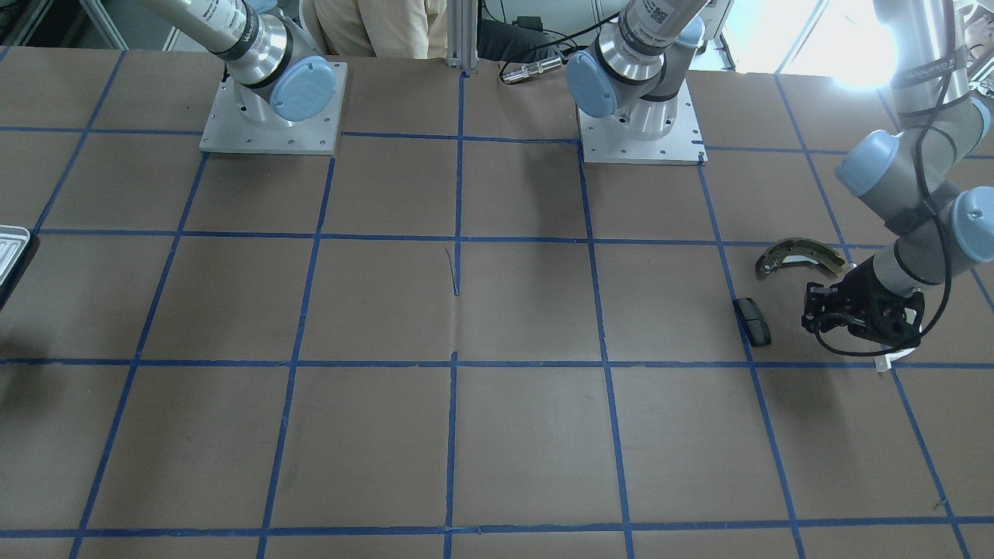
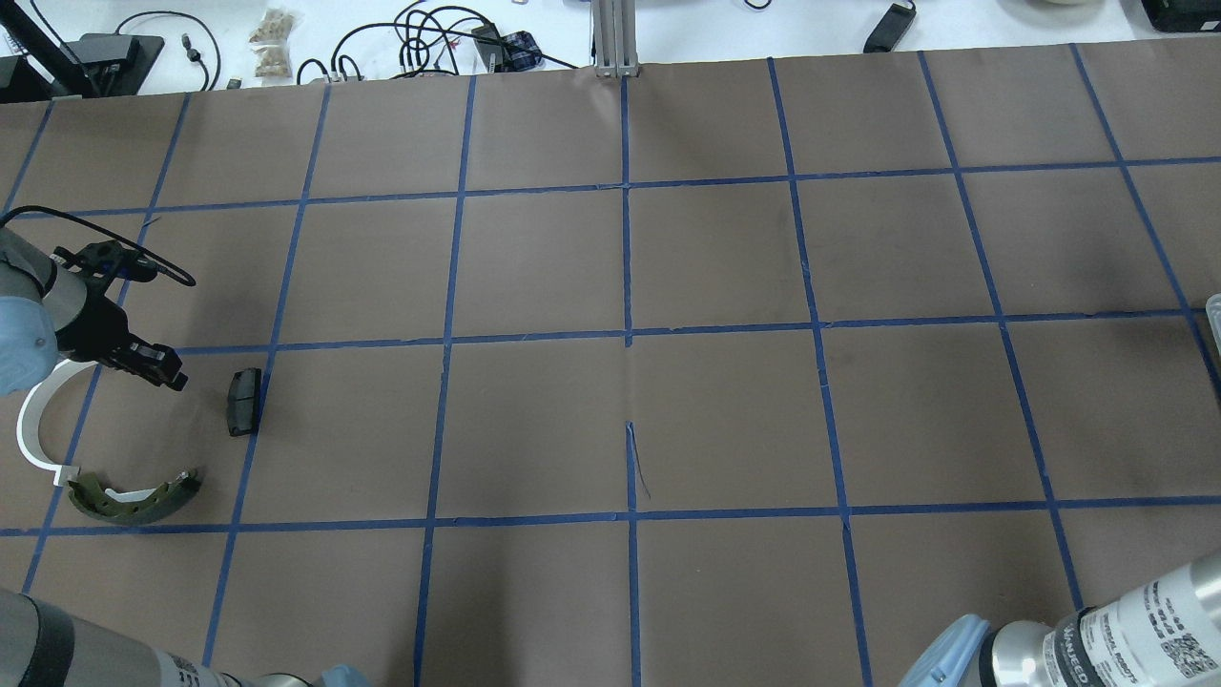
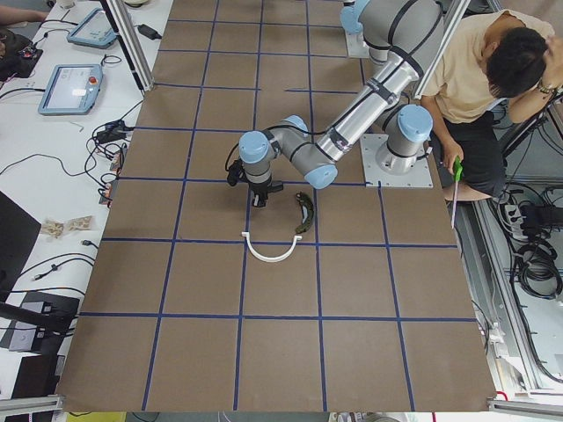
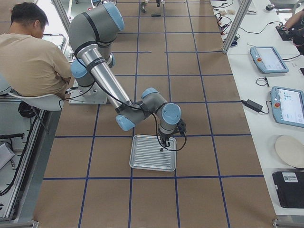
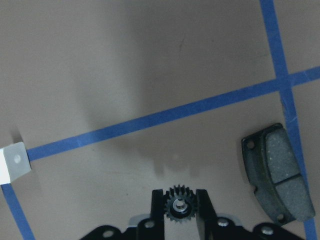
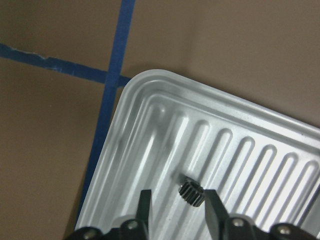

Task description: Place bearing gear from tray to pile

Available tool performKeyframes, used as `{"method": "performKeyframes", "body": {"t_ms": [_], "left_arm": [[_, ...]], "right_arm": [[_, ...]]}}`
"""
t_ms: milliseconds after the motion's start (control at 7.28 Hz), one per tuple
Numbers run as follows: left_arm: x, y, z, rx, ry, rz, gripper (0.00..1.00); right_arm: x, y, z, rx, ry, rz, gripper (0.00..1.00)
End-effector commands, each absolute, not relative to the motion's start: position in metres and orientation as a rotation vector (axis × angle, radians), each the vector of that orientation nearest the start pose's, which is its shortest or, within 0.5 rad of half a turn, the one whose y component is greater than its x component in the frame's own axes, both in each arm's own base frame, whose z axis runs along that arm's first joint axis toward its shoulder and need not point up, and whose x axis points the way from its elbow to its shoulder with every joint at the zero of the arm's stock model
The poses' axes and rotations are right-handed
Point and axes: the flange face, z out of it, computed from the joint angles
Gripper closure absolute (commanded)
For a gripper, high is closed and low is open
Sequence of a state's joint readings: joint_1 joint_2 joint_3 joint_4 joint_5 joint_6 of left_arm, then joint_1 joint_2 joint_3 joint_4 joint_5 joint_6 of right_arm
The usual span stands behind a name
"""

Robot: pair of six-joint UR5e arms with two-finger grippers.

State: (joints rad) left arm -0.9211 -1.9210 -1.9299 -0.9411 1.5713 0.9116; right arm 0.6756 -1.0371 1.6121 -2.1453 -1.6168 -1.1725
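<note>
My left gripper (image 5: 180, 206) is opening and letting go of a small black bearing gear (image 5: 180, 204) just above the table, over the pile. The pile holds a black pad (image 5: 277, 180), an olive brake shoe (image 2: 134, 496) and a white plastic arc (image 2: 33, 420). My right gripper (image 6: 176, 205) is open and low over the silvery ribbed tray (image 6: 240, 145). A second black bearing gear (image 6: 191, 192) lies on the tray between its fingers, apart from both.
The brown table is marked with a blue tape grid. The tray (image 4: 152, 154) sits at the table's far right end, the pile (image 1: 776, 287) at its left end. A person (image 4: 33, 52) sits behind the arm bases.
</note>
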Motion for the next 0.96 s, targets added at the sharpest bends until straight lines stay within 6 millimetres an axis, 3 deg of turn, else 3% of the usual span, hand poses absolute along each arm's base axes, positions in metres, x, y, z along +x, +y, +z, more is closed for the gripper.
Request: {"method": "performKeyframes", "body": {"t_ms": [0,275,549,824], "left_arm": [[0.218,-0.506,0.196,0.411,3.176,0.094,0.43],[0.217,-0.505,0.192,0.407,3.184,0.103,0.35],[0.218,-0.507,0.186,0.398,3.189,0.118,0.26],[0.217,-0.508,0.189,0.400,3.187,0.108,0.26]], "right_arm": [[-0.428,-0.506,0.198,-0.470,3.136,0.057,0.38],[-0.426,-0.504,0.185,-0.473,3.117,0.081,0.44],[-0.428,-0.502,0.184,-0.513,3.124,0.130,0.48],[-0.430,-0.500,0.183,-0.599,3.110,0.151,0.58]]}}
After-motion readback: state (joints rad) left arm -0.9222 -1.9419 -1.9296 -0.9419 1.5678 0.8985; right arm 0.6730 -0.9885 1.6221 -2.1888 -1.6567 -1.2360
